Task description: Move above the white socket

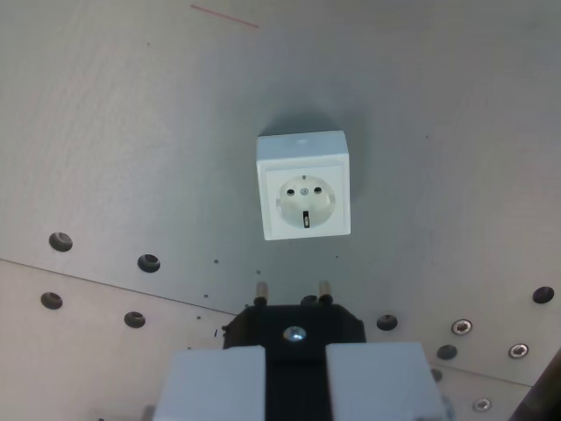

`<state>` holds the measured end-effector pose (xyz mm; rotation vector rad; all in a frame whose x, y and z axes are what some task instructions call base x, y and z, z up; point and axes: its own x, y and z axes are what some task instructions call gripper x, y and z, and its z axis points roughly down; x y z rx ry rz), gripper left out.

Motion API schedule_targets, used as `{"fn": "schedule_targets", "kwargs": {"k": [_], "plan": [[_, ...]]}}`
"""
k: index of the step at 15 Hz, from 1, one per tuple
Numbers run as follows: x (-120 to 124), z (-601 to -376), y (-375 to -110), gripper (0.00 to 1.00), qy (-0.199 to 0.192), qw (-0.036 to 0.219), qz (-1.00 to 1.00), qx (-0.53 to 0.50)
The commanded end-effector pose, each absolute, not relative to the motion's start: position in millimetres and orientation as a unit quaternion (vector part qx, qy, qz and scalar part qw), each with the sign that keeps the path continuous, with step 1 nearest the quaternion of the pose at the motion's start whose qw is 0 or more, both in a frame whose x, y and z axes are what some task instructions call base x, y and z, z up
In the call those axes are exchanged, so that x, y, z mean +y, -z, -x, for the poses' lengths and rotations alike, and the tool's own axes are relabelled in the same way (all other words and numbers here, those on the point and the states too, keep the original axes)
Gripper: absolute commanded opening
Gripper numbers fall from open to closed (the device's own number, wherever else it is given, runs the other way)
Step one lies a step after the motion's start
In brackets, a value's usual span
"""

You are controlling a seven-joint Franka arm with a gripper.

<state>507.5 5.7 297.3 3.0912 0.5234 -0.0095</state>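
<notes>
Socket [304, 185], one white square unit with a round recess, sits just right of the frame's centre on the grey plate [131, 132]. At the bottom centre the gripper [294, 377] shows two pale fingers [215, 386] closed on one black plug [294, 329], whose two metal pins [324, 288] point up-frame and stop just short of the socket. About ten bolt holes [60, 241] dot the plate's lower part, and one thin red line [224, 16] marks the top left.
</notes>
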Motion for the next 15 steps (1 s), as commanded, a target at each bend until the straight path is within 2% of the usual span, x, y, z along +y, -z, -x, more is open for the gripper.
{"fn": "schedule_targets", "kwargs": {"k": [1,15], "plan": [[5.6,-507.4,-297.4,0.00,0.003,0.003,-0.986,0.167],[3.9,-504.6,-288.1,0.00,-0.004,0.004,-0.985,0.171]]}}
